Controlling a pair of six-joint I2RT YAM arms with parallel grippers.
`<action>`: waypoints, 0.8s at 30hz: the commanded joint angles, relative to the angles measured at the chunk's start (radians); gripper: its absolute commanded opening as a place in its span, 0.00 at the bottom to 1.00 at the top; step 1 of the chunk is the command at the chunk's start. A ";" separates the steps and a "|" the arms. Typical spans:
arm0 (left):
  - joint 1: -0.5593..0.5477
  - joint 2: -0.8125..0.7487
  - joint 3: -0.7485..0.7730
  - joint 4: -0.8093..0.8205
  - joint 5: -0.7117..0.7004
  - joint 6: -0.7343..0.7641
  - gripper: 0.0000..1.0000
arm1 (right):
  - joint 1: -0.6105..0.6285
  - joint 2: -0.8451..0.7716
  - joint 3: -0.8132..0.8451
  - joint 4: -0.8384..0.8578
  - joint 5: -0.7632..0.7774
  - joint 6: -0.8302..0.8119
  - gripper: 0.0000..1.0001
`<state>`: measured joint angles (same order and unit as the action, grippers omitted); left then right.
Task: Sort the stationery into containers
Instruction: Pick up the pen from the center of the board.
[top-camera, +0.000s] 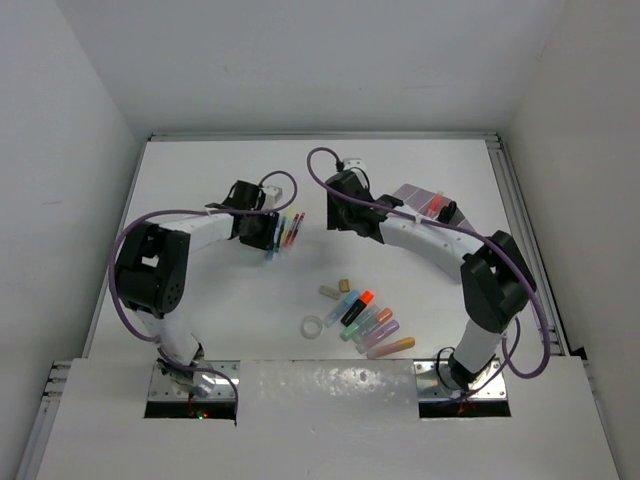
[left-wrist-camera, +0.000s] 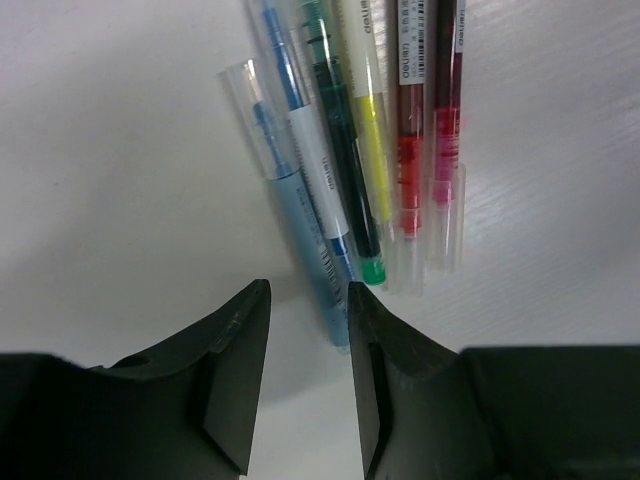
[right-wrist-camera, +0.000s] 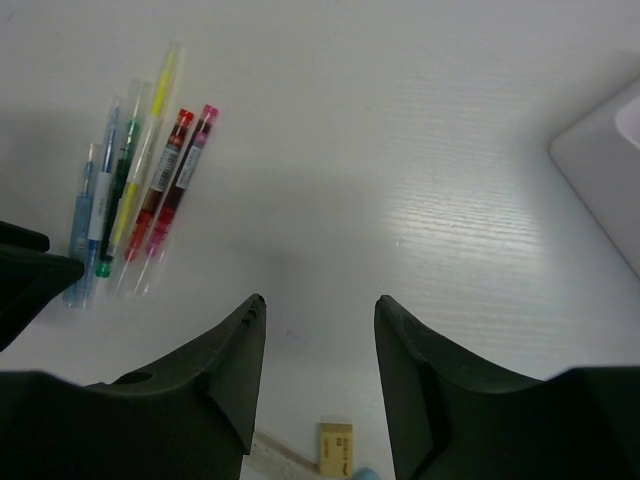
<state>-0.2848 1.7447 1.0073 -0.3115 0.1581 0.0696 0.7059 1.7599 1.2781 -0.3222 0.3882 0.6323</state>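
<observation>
Several thin pens (left-wrist-camera: 340, 170) lie side by side on the white table: blue, green, yellow, red and pink. My left gripper (left-wrist-camera: 307, 290) hovers just short of their near ends, open, with nothing held. The light blue pen's end (left-wrist-camera: 336, 300) lies by the inner edge of the right finger. In the top view the left gripper (top-camera: 268, 238) is beside the pens (top-camera: 291, 230). My right gripper (top-camera: 345, 215) stands open and empty over bare table (right-wrist-camera: 320, 302). The pens (right-wrist-camera: 140, 190) are off to its left. The container (top-camera: 420, 199) is partly hidden behind the right arm, and its corner (right-wrist-camera: 610, 170) shows in the right wrist view.
Several pastel highlighters (top-camera: 366, 320) lie fanned out in the middle of the table near the front. A clear tape ring (top-camera: 313, 327) is at their left, and small beige erasers (top-camera: 330, 292) lie just behind them. One eraser (right-wrist-camera: 335, 446) shows below the right jaws.
</observation>
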 joint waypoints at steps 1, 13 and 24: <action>-0.014 0.012 0.045 0.049 -0.035 -0.016 0.35 | -0.014 -0.063 -0.045 0.038 0.037 0.026 0.47; -0.022 0.075 0.048 0.054 -0.080 -0.040 0.22 | -0.036 -0.157 -0.131 0.032 0.089 0.018 0.47; 0.016 0.145 0.093 0.011 -0.118 -0.053 0.00 | -0.048 -0.195 -0.154 0.020 0.120 0.001 0.48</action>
<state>-0.2886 1.8488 1.0874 -0.2691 0.0654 0.0288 0.6624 1.6089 1.1301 -0.3153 0.4736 0.6468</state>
